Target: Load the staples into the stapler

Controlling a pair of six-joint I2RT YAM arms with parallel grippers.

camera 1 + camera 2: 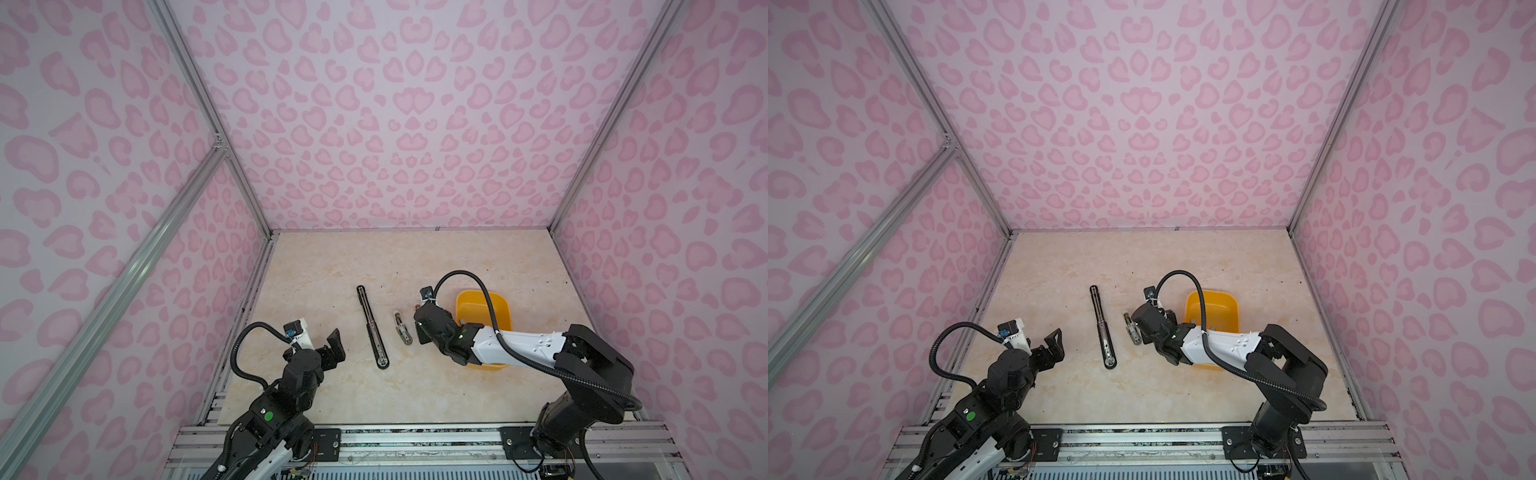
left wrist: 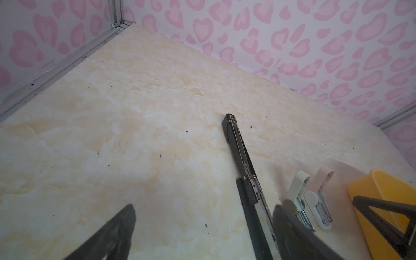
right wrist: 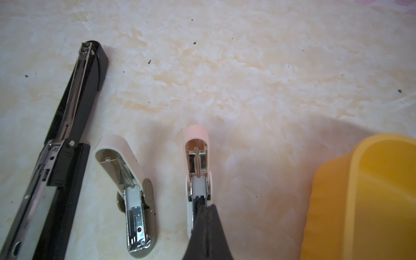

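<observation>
Marbled beige tabletop (image 1: 332, 266), pink heart-print walls (image 1: 415, 104)

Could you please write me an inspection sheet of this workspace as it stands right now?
Surface: marble-look tabletop, flat.
Job's things: long black stapler opened flat; grey-white stapler and pink stapler open beside it; staples not clearly seen.
Clutter: yellow bin at the right, inside mostly hidden by the arm; dark specks on the top.
Grippers: left gripper open, empty, left of the black stapler; right gripper shut, tips over the pink stapler's open magazine, pinched strip cannot be told.
Cables: left-arm conduit and right-arm conduit loop above the table.
Surroundings: pink heart-print walls, aluminium frame.
</observation>
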